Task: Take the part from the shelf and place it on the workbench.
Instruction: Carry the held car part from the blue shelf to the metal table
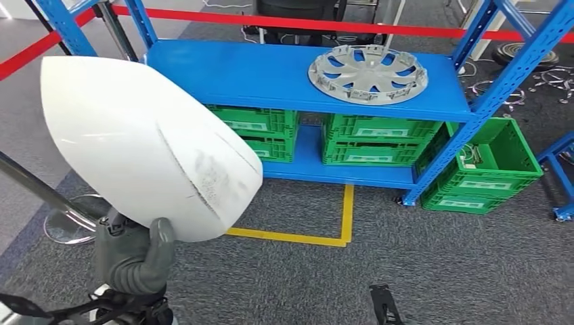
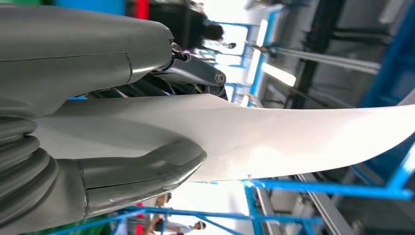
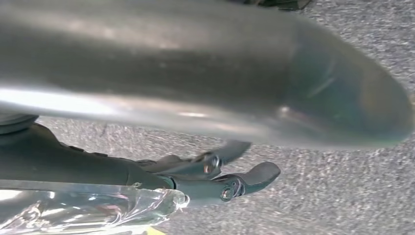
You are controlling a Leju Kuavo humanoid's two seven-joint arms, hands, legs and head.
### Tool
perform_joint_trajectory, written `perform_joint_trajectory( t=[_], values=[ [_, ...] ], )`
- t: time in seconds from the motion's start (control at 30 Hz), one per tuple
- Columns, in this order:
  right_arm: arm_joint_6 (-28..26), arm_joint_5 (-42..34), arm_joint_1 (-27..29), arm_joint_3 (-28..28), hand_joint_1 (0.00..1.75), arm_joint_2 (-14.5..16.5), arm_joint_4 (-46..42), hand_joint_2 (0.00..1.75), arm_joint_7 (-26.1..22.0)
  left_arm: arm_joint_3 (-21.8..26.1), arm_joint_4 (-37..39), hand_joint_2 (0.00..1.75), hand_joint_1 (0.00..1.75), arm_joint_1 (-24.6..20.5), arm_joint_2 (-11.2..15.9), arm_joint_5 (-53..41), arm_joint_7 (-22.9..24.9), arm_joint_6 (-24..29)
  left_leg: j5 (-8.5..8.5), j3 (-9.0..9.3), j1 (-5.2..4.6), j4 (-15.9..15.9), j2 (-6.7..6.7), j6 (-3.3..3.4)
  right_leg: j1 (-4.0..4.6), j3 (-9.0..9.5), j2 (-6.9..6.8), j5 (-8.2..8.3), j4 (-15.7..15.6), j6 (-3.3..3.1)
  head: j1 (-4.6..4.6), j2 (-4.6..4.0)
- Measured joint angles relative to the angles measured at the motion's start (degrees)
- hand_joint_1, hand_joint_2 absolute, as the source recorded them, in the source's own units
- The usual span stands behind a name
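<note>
While our left hand (image 1: 132, 254) grips the white part (image 1: 145, 145) raised before the shelf (image 1: 271, 74), our right hand (image 3: 215, 171) hangs with fingers apart, holding nothing.

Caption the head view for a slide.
The left hand holds a white curved part up in front of the blue shelf, where a silver wheel cover lies.

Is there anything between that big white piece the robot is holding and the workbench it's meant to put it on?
That cannot be judged: the pictures show no workbench. The left hand already grips the white part, lifted clear of the blue shelf, where a grey wheel cover lies.
</note>
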Motion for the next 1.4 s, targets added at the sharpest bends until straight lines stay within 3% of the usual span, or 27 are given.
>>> perform_joint_trajectory(
  t=[0.07, 0.13, 0.23, 0.27, 0.3, 0.33, 0.4, 0.47, 0.57, 0.63, 0.67, 0.73, 0.77, 0.8, 0.83, 0.87, 0.93, 1.0, 1.07, 1.13, 1.17, 1.23, 1.27, 1.3, 1.33, 1.4],
  values=[
    [-0.06, -0.34, 0.10, -0.54, 0.00, 0.02, 0.00, 0.00, -0.12, 1.03, 0.94, 1.75, 1.75, 0.63, -0.34, 1.54, 1.90, 0.94, 0.23, -0.27, -0.09, -0.12, -0.09, 0.96, -0.17, -0.26, -0.02, 0.19, -0.11, 0.65, 0.14, 0.00],
    [-0.21, -0.69, 0.14, -1.15, 0.00, 0.08, 0.00, 0.00, -0.32, 2.41, 1.81, 1.75, 1.75, 1.27, -0.92, 2.69, 4.39, 3.19, 0.53, -0.37, -0.02, -0.24, -0.02, 1.78, -0.30, -1.30, -0.09, -1.36, 1.93, 1.16, 0.30, 0.00],
    [-0.66, -0.96, 0.27, -1.96, 0.00, 0.18, 0.00, 0.00, -0.48, 4.11, 2.99, 1.75, 1.75, 2.03, -1.57, 2.66, 6.48, 6.61, 0.73, -0.60, -0.09, -0.26, 0.10, 2.34, -0.29, -6.00, -0.14, -6.96, 12.85, 1.55, 0.54, 0.00],
    [-0.97, -1.08, 0.34, -2.23, 0.00, 0.21, 0.00, 0.00, -0.48, 4.56, 3.41, 1.75, 1.75, 2.31, -1.70, 2.51, 7.41, 8.12, 0.76, -0.65, -0.15, -0.25, 0.11, 2.38, -0.29, -7.22, -0.14, -7.92, 15.81, 1.58, 0.55, 0.00],
    [-1.31, -1.21, 0.41, -2.55, 0.00, 0.27, 0.00, 0.00, -0.54, 4.96, 3.84, 1.75, 1.75, 2.65, -1.78, 2.45, 8.50, 9.61, 0.77, -0.66, -0.18, -0.22, 0.09, 2.39, -0.29, -7.47, -0.14, -7.81, 16.68, 1.55, 0.55, 0.00],
    [-1.61, -1.32, 0.46, -2.86, 0.00, 0.33, 0.00, 0.00, -0.73, 5.32, 4.21, 1.75, 1.75, 3.03, -1.81, 2.53, 9.42, 10.78, 0.77, -0.65, -0.19, -0.19, 0.06, 2.38, -0.30, -6.56, -0.15, -6.63, 15.11, 1.48, 0.55, 0.00],
    [-1.94, -1.28, 0.48, -3.38, 0.00, 0.44, 0.00, 0.00, -1.82, 5.87, 4.71, 1.75, 1.75, 3.72, -1.73, 2.71, 9.45, 11.81, 0.69, -0.64, -0.23, -0.06, -0.02, 2.16, -0.33, -2.41, -0.16, -3.25, 7.32, 1.31, 0.55, 0.00],
    [-2.39, -0.42, 0.43, -3.59, 0.00, 0.60, 0.00, 0.00, -3.91, 6.31, 4.74, 1.75, 1.75, 4.32, -1.63, 1.45, 5.76, 12.89, 0.63, -0.83, -0.45, 0.22, -0.06, 1.61, -0.30, 0.60, -0.04, -1.63, 1.57, 0.92, 0.48, 0.00],
    [-4.14, 0.69, 0.48, -3.65, 0.00, 0.80, 0.00, 0.00, -6.86, 7.25, 3.61, 1.75, 1.75, 5.02, -1.94, 0.11, -0.76, 14.93, 0.75, -1.07, -0.44, 0.24, -0.07, 0.68, -0.11, 0.81, 0.06, -1.55, 0.76, -0.05, 0.34, 0.00],
    [-4.92, 0.83, 0.42, -3.71, 0.00, 1.03, -0.02, 0.00, -7.39, 7.95, 2.42, 1.75, 1.75, 5.25, -2.31, 0.32, -2.10, 15.47, -0.55, -1.76, -0.34, 1.74, -0.05, 0.09, -0.22, 0.80, -0.06, -1.39, 0.61, -0.80, 0.20, 0.00],
    [-5.07, 0.88, 0.35, -3.73, 0.00, 1.21, -0.03, 0.00, -7.48, 8.21, 1.96, 1.75, 1.75, 5.33, -2.43, 0.42, -2.27, 15.61, -2.09, -2.87, -0.32, 4.13, -0.03, -0.19, -0.32, 0.80, -0.16, -1.30, 0.52, -1.11, 0.13, 0.00],
    [-5.21, 0.94, 0.27, -3.75, 0.00, 1.46, -0.04, 0.00, -7.61, 8.65, 1.35, 1.75, 1.75, 5.61, -2.61, 0.70, -2.73, 15.95, -5.86, -6.52, -0.29, 11.84, -0.02, -0.53, -0.32, 0.63, -0.31, -1.24, 0.52, -1.42, -0.01, 0.00],
    [-5.25, 0.94, 0.27, -3.77, 0.00, 1.54, -0.04, 0.00, -7.72, 8.92, 1.09, 1.75, 1.75, 5.79, -2.73, 0.94, -3.04, 16.20, -6.98, -8.15, -0.28, 15.19, -0.02, -0.61, -0.32, 0.53, -0.35, -1.20, 0.52, -1.47, 0.00, 0.00],
    [-5.28, 0.97, 0.28, -3.79, 0.00, 1.60, -0.04, 0.00, -7.93, 9.22, 0.78, 1.75, 1.75, 5.95, -2.90, 1.21, -3.56, 16.46, -7.07, -8.97, -0.28, 16.85, -0.02, -0.62, -0.31, 0.46, -0.36, -1.16, 0.52, -1.49, -0.02, 0.00],
    [-5.29, 1.08, 0.29, -3.83, 0.00, 1.63, -0.04, 0.00, -8.22, 9.51, 0.32, 1.75, 1.75, 6.04, -3.09, 1.46, -4.16, 16.64, -6.06, -8.68, -0.28, 16.28, -0.02, -0.57, -0.32, 0.43, -0.35, -1.13, 0.53, -1.48, -0.01, 0.00],
    [-5.30, 1.30, 0.28, -3.86, 0.00, 1.69, -0.04, 0.00, -8.58, 9.75, -0.25, 1.75, 1.75, 6.08, -3.28, 1.67, -4.84, 16.75, -4.25, -7.31, -0.27, 13.65, -0.01, -0.48, -0.34, 0.45, -0.32, -1.09, 0.53, -1.42, -0.02, 0.00],
    [-5.41, 2.06, 0.19, -3.88, 0.00, 1.81, -0.04, 0.00, -9.34, 10.09, -1.80, 1.75, 1.75, 6.11, -3.56, 1.81, -6.26, 16.79, -0.82, -3.24, -0.22, 5.75, 0.01, -0.25, -0.21, 0.40, -0.19, -1.06, 0.70, -1.07, -0.07, 0.00],
    [-5.47, 2.62, 0.12, -3.86, 0.00, 1.87, -0.04, 0.00, -10.14, 10.24, -3.40, 1.75, 1.75, 6.42, -3.70, 0.93, -7.17, 16.85, 0.28, -1.07, -0.25, 1.10, -0.05, 0.24, 0.02, 0.14, -0.11, -0.95, 0.82, -0.44, 0.04, 0.01],
    [-5.21, 3.08, 0.14, -3.83, 0.00, 1.88, -0.04, 0.00, -11.26, 10.26, -4.52, 1.75, 1.75, 7.14, -3.55, -1.50, -7.53, 16.98, 0.30, -1.07, -0.35, 0.55, -0.13, 1.01, 0.00, 0.04, -0.12, -0.73, 0.61, 0.22, 0.21, 0.01],
    [-4.64, 3.59, 0.18, -3.78, 0.00, 1.88, -0.03, 0.00, -12.21, 10.12, -4.97, 1.75, 1.75, 7.86, -3.21, -3.84, -7.57, 16.99, 0.54, -1.07, -0.25, 0.36, -0.12, 1.74, -0.13, -0.51, -0.15, -1.63, 1.64, 0.78, 0.32, 0.00],
    [-4.33, 3.73, 0.17, -3.76, 0.00, 1.88, -0.03, 0.00, -12.47, 10.03, -5.02, 1.75, 1.75, 8.16, -3.04, -4.49, -7.57, 16.92, 0.66, -1.07, -0.16, 0.26, -0.10, 2.03, -0.15, -1.52, -0.17, -3.03, 3.87, 1.01, 0.41, 0.00],
    [-3.99, 3.78, 0.22, -3.75, 0.00, 1.88, -0.02, 0.00, -12.70, 9.88, -5.04, 1.75, 1.75, 8.68, -2.71, -4.88, -7.57, 16.81, 0.70, -1.13, -0.18, 0.27, -0.06, 2.34, -0.15, -4.88, -0.20, -6.92, 11.44, 1.32, 0.65, 0.00],
    [-3.90, 3.78, 0.30, -3.74, 0.00, 1.88, -0.02, 0.00, -12.74, 9.83, -5.04, 1.75, 1.75, 8.91, -2.54, -4.94, -7.58, 16.78, 0.70, -1.14, -0.22, 0.28, -0.04, 2.37, -0.15, -6.50, -0.20, -8.36, 15.12, 1.38, 0.67, 0.00],
    [-3.71, 3.75, 0.39, -3.75, 0.00, 1.88, -0.02, 0.00, -12.75, 9.79, -5.04, 1.75, 1.75, 9.05, -2.38, -4.94, -7.57, 16.71, 0.70, -1.13, -0.26, 0.29, -0.04, 2.39, -0.14, -7.36, -0.19, -8.80, 17.15, 1.39, 0.68, 0.00],
    [-3.33, 3.71, 0.45, -3.76, 0.00, 1.87, -0.02, 0.00, -12.75, 9.74, -5.04, 1.75, 1.75, 9.14, -2.21, -4.94, -7.43, 16.49, 0.70, -1.10, -0.28, 0.30, -0.07, 2.39, -0.13, -7.17, -0.19, -8.14, 16.97, 1.33, 0.68, 0.00],
    [-1.81, 3.62, 0.43, -3.78, 0.00, 1.84, -0.02, 0.00, -12.49, 9.45, -5.04, 1.75, 1.75, 9.14, -1.89, -4.92, -6.67, 15.13, 0.66, -0.97, -0.28, 0.32, -0.12, 2.33, -0.13, -3.70, -0.20, -4.49, 10.33, 1.04, 0.70, 0.00]
  ],
)
